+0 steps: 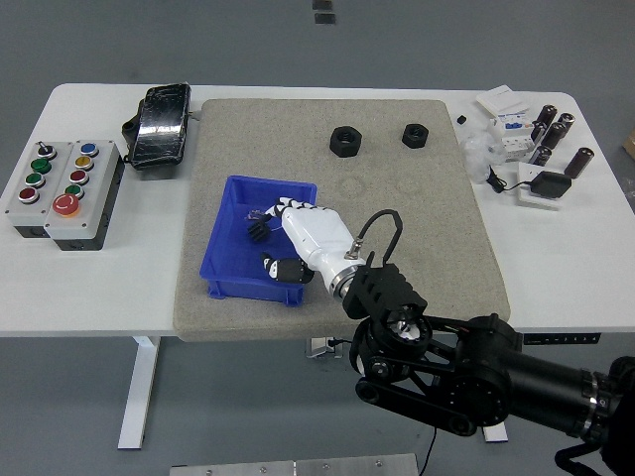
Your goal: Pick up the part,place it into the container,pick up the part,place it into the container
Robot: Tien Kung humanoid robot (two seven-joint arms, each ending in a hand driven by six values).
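Note:
The blue container (pixel 224 220) stands on the left half of the grey mat. My right hand (pixel 270 248), white with black joints, reaches in over the container's right side, its fingers curled on a small black part (pixel 260 230) held inside the bin. A black ribbed part (pixel 288 270) lies in the bin by my thumb, partly hidden. Two black nuts lie at the mat's far edge, one (pixel 345 141) to the left of the other (pixel 414 134). My left arm is out of view.
A button box (pixel 62 188) and a black wrapped pouch (pixel 159 121) are on the left of the table. Dark cylinders (pixel 551 129), white boxes (pixel 501 102) and a black adapter (pixel 549 184) crowd the far right corner. The grey mat (pixel 417 228) covers the table's middle.

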